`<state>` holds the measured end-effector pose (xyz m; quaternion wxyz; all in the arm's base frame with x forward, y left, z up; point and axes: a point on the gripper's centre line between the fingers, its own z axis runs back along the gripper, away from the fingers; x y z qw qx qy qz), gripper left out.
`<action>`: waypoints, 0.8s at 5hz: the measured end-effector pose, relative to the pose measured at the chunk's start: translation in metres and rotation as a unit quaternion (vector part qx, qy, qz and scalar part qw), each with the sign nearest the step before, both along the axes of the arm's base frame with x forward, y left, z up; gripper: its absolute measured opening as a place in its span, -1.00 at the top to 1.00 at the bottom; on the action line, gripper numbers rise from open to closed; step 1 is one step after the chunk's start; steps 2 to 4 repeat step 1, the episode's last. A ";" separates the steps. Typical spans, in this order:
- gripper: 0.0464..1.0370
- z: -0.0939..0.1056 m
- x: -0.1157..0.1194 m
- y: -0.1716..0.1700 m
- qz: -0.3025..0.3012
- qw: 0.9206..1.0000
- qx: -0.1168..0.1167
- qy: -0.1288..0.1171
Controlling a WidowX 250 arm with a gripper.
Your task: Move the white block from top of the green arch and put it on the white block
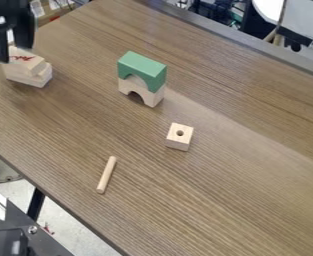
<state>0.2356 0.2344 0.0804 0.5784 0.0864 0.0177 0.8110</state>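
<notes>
1 gripper (pixel 10 45) at stacked white blocks (pixel 29 74); its grip I cannot tell.

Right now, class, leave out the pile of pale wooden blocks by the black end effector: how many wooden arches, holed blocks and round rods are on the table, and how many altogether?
Arches: 2 (green wooden arch, pale wooden arch)
Pale wooden block with a hole: 1
Pale wooden rod: 1
Total: 4
</notes>
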 end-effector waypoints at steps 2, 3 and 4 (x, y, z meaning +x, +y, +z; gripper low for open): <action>-0.92 0.030 0.017 -0.026 -0.021 0.999 -0.006 -0.031; -0.92 0.030 0.017 -0.026 -0.021 0.999 -0.006 -0.031; -0.92 0.030 0.017 -0.026 -0.021 0.999 -0.006 -0.031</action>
